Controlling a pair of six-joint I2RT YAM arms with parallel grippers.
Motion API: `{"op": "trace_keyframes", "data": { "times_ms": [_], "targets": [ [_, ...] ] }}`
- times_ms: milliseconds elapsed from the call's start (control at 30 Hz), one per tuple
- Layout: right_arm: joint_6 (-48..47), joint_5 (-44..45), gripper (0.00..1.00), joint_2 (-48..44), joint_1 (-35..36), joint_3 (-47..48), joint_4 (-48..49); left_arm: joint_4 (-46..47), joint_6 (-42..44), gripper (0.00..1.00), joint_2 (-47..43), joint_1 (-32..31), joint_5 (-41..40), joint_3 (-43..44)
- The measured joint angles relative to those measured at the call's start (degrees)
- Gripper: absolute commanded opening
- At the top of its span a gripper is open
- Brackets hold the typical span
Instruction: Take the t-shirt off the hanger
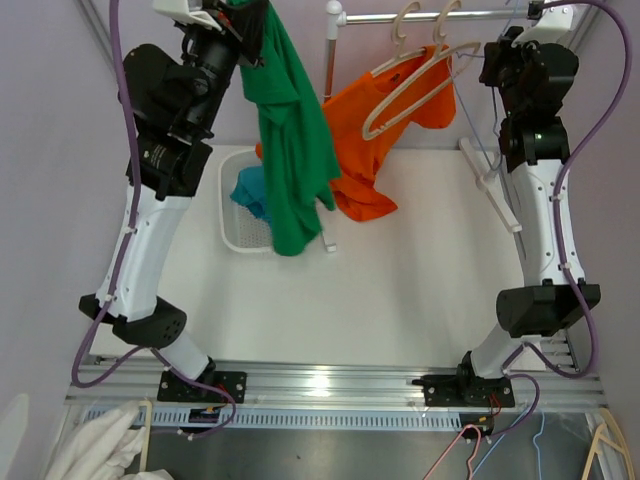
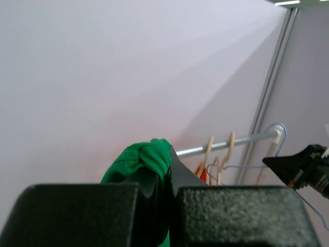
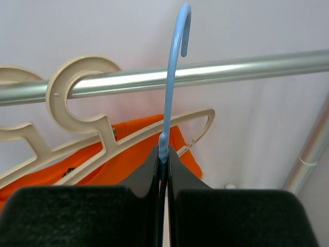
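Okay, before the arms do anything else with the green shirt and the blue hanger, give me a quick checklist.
1. Left pincer shut on green t-shirt: ok.
2. Right pincer shut on blue hanger: ok.
3. Green t-shirt clear of the blue hanger: ok, well apart in the top view.
4. Hanger hook seated on the rail: no.
5. Shirt's hem above the white basket: cannot tell; it overlaps the right rim from above.

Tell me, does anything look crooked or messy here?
Yes. The orange t-shirt hangs lopsided on a tilted beige hanger, and its bottom seems bunched on the table. The green t-shirt dangles from the left hand, not on any hanger.
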Motion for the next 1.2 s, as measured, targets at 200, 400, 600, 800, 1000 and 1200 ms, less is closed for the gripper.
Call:
{"op": "trace_keyframes", "data": {
  "times_ms": [200,400,600,800,1000,1200],
  "targets": [
    [-0.04,-2.56,0.00,6.14,-1.01,5.11,2.27,5.49,0.04,0.01,4.98,6.01,1.90,6.99],
    [-0.63,-3.41,0.00,11.10,-1.20,9.33,3.04,10.14,-1.64,0.01,10.32,12.81,3.85,10.34],
    [-1.53,-3.41,0.00,14.10,-1.31,12.37,3.69,10.97,-4.68,0.01,13.77,16.39,6.05,8.09],
    [-1.66,-3.41,0.00,16.81,-1.86,14.56,3.82,10.16,-9.73,0.01,15.63,18.03,7.93,0.55],
    [-1.42,-4.33,0.26,18.69,-4.20,14.62,2.84,-0.72,-15.96,0.01,19.96,18.05,7.56,2.23],
    [-1.33,-4.39,0.35,18.10,-5.68,13.57,1.77,-10.56,-24.92,0.01,18.32,18.56,5.22,-7.45]
  ]
}}
